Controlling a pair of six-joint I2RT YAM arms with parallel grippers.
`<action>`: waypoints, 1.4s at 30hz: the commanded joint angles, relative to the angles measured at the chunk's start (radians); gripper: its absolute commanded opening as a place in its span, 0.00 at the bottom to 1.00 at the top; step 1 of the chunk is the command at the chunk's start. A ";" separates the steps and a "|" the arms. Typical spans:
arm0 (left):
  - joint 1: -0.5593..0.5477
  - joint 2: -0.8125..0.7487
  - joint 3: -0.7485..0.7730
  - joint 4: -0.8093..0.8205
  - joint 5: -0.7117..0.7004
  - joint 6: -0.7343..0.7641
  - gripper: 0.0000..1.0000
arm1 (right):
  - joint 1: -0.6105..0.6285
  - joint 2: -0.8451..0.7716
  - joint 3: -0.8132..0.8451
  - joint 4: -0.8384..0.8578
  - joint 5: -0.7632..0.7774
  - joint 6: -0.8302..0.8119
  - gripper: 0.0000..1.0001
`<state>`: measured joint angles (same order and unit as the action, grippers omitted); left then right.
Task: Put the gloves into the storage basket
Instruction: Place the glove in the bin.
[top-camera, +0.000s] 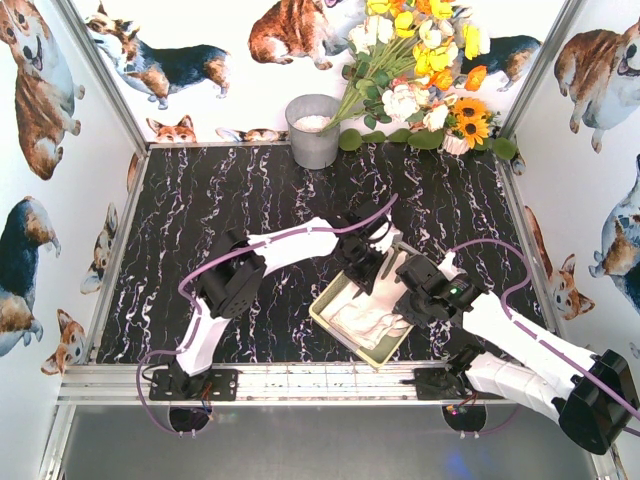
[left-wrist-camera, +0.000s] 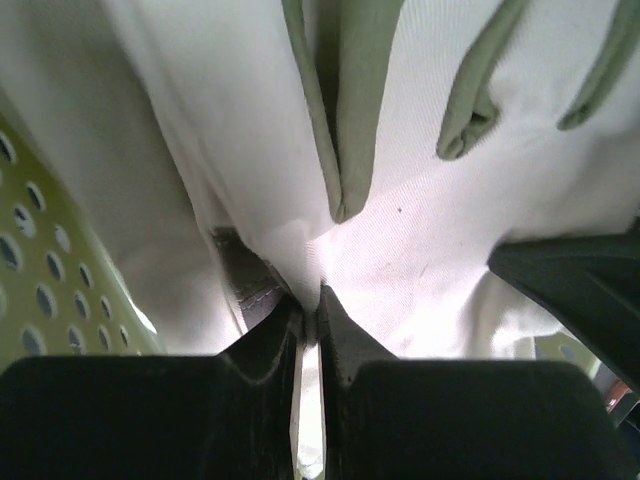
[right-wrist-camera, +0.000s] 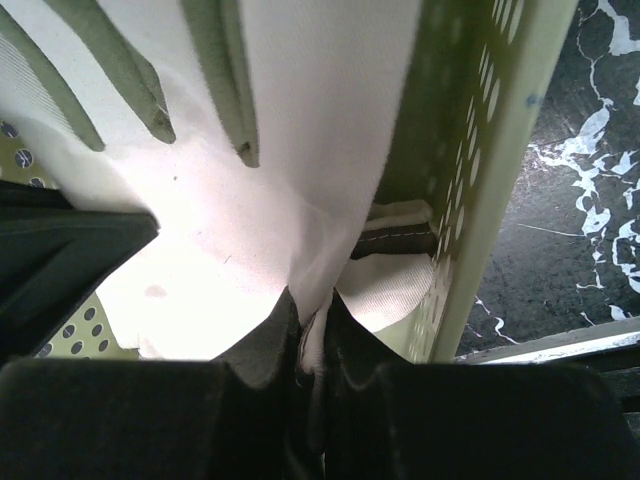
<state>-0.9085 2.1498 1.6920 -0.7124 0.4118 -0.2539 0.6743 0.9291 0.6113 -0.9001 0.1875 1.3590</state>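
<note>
The black marbled table (top-camera: 220, 220) fills the top view. A spray of flowers (top-camera: 420, 70) lies at its 1 o'clock corner, and a round grey bucket (top-camera: 313, 130) stands at 12 o'clock against the back wall. The storage basket (top-camera: 345, 340), pale yellow-green with perforated walls, sits askew at about 5 o'clock from the table's middle, near the front edge. Cream-white gloves (top-camera: 365, 322) lie inside it, heaped toward its 6 o'clock end. The left gripper (top-camera: 372, 262) reaches into the basket from its 12 o'clock end. In the left wrist view its claw is drawn narrow, nipping a fold of white glove cloth with grey strips fanning out at 12 and 1 o'clock. The right gripper (top-camera: 412, 290) comes in at the basket's 3 o'clock side. In the right wrist view its claw is likewise pinched tight on white glove fabric, just beside the basket wall at 2 o'clock.
</note>
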 joint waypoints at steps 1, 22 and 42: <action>0.003 -0.091 -0.006 0.007 -0.037 0.007 0.00 | 0.002 -0.023 0.024 -0.001 0.030 -0.012 0.00; 0.072 -0.184 -0.027 -0.034 -0.186 -0.010 0.00 | 0.002 0.082 0.084 0.148 -0.062 -0.059 0.00; 0.080 -0.182 0.034 -0.085 -0.171 -0.020 0.00 | 0.002 0.084 0.131 0.086 -0.047 -0.015 0.00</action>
<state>-0.8482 1.9999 1.6619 -0.7761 0.2794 -0.2695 0.6735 1.0679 0.6849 -0.7601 0.1314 1.3193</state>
